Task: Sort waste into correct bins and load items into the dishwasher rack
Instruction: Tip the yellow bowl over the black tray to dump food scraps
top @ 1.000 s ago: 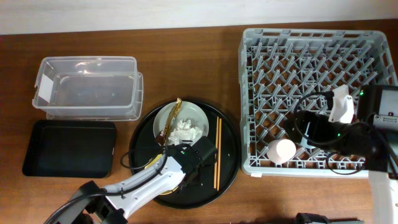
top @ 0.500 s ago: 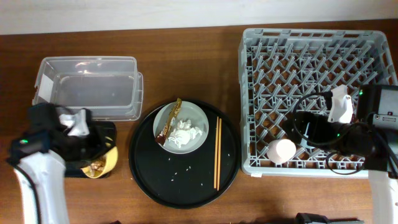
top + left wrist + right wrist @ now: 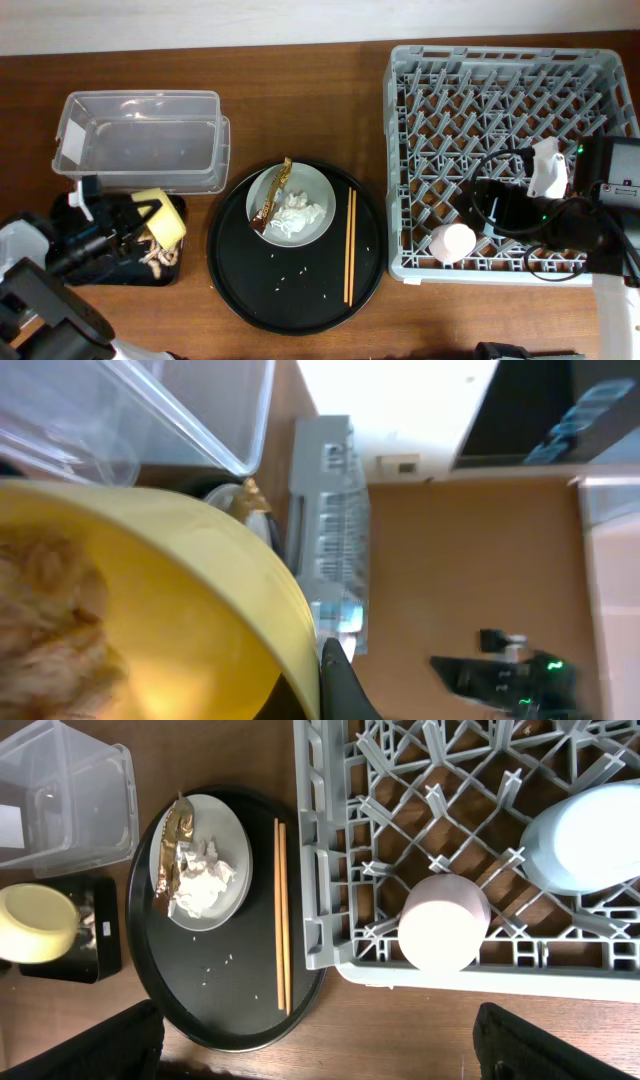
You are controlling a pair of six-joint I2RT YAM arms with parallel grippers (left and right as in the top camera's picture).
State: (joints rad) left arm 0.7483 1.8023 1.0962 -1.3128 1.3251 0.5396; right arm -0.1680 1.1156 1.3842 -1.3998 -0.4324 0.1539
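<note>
Low at the left of the overhead view, the yellow bowl (image 3: 160,214) tilts over the black tray (image 3: 75,272), with beige scraps (image 3: 158,258) lying beneath it. The left gripper (image 3: 135,214) is clamped on the bowl's rim. At the right, above the dishwasher rack (image 3: 394,120), the right gripper (image 3: 318,1025) has its fingers spread apart.

The grey rack (image 3: 315,870) was seen at the upper right, with a pink cup (image 3: 443,920) at its lower edge and a light-blue cup (image 3: 590,835) to the right of that; a round black tray (image 3: 215,1005) lay left of the rack, bearing a grey plate (image 3: 232,845) with a tissue (image 3: 200,888) and a brown-gold wrapper (image 3: 178,835); chopsticks (image 3: 281,910) were laid side by side on the tray's right part; a yellow bowl (image 3: 38,922) was seen at a small black tray (image 3: 105,945), below a clear tub (image 3: 60,780); the right gripper (image 3: 320,1025) was held with its fingers (image 3: 90,1045) spread wide.
</note>
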